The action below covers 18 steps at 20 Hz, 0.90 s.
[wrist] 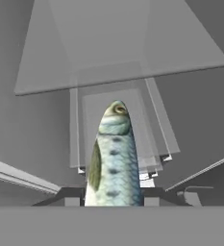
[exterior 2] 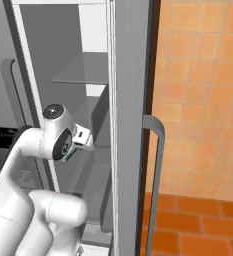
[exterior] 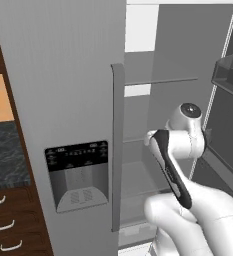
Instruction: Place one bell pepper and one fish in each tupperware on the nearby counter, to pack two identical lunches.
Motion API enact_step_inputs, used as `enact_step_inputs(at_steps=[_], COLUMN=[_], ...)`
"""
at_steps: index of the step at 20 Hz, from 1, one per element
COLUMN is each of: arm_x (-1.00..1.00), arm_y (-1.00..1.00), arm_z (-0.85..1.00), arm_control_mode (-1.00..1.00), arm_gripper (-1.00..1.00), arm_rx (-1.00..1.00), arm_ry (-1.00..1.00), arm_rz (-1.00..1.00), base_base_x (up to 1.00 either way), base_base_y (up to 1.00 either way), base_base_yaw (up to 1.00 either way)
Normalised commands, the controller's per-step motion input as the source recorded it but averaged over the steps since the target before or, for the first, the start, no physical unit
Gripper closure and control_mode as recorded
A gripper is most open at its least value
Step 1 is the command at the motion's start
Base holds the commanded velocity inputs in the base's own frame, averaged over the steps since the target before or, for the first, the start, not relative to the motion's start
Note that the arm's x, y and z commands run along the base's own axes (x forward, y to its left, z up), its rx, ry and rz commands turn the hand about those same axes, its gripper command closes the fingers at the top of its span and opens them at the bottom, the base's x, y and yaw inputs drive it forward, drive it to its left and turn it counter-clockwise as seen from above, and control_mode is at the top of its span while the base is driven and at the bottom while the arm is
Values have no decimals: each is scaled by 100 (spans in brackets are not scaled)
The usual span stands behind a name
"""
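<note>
Tool: the tool (wrist: 112, 202) is pinching a fish (wrist: 113, 158) around its mid-body, one dark finger pad (wrist: 69, 198) showing to either side of the body at the bottom of the hand view.
Fish: it runs straight out from the tool, head and eye farthest from the pads, blue-green spotted back toward the camera; it hangs in the air, touching no shelf.
Step in hand: by my reading, the fetch of one fish from the fridge; the fish is gripped and lifted, not yet carried out.
Just beyond the tool: glass fridge shelves (wrist: 118, 72) lie ahead of and above the fish head, with the grey back wall of the fridge behind them.
Arm pose: the white arm (exterior: 188, 200) rises from the base, bends at the elbow and reaches forward into the open fridge compartment; the wrist (exterior 2: 63, 140) sits level with a middle shelf, the hand pointing inward.
Beside the tool: the fridge door with the dispenser (exterior: 78, 175) stands closed to the left of the arm, the open door (exterior 2: 130, 125) edge-on to its right.
Farther off: a strip of dark worktop (exterior: 3, 155) over wood drawers lies well to the left of the tool.
Next move: I judge it calls for drawing the fish straight back clear of shelves and door, then turning toward the worktop with a tupperware.
</note>
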Motion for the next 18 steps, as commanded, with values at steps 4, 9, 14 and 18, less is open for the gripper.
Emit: enact_step_inputs(at_steps=[4,9,14,18], arm_x=[-100,-60,-21,-54], arm_y=[11,0,0,0], arm_z=[39,20,8,18], arm_control_mode=[-100,-100,-100,-100], arm_gripper=[100,100,100,100], arm_rx=[-1,-3,-6,0], arm_ry=[0,5,13,2], arm_rz=[4,0,0,0], base_base_x=[0,0,0,0], base_base_y=[0,0,0,0], base_base_yaw=[0,0,0,0])
